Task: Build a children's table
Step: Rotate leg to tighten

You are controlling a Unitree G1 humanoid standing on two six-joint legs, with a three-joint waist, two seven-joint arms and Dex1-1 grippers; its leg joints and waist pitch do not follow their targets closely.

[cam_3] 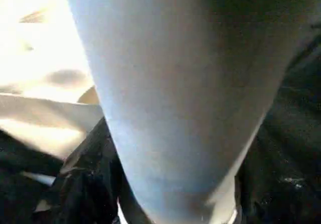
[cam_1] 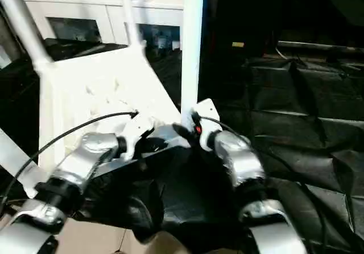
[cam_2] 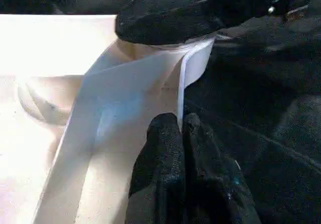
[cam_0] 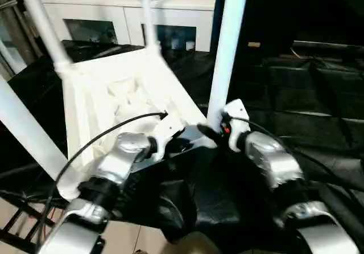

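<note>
Left eye view: an upturned white tabletop [cam_0: 122, 103], ribbed underside showing, lies on a bench draped in black cloth [cam_0: 296, 94]. It sits flat on the cloth. Four white tubular legs stand up out of the corner sockets. The nearest leg [cam_0: 227, 49] rises from the near right corner, between the two silver forearms, and another leg [cam_0: 40, 20] stands at the far left corner. A white cabinet [cam_0: 131, 9] with glass doors stands behind the bench.

The left hand [cam_2: 175, 128] is clenched, its two black fingers pinched together on the thin rim of the tabletop close to the near right socket. The right hand [cam_0: 219, 130] is at the foot of the nearest leg. In the right wrist view that leg looms very close, but whether the fingers grip it or only sit beside it cannot be told.

The risks, as a judgement: the tabletop lies flat on loose cloth, so a push on the leg could slide or tip the whole piece. The left hand's hold on the narrow rim is slight and could slip off. If the leg is not fully seated in its socket, a sideways force from the right hand could lever it out or jam it crooked.
</note>
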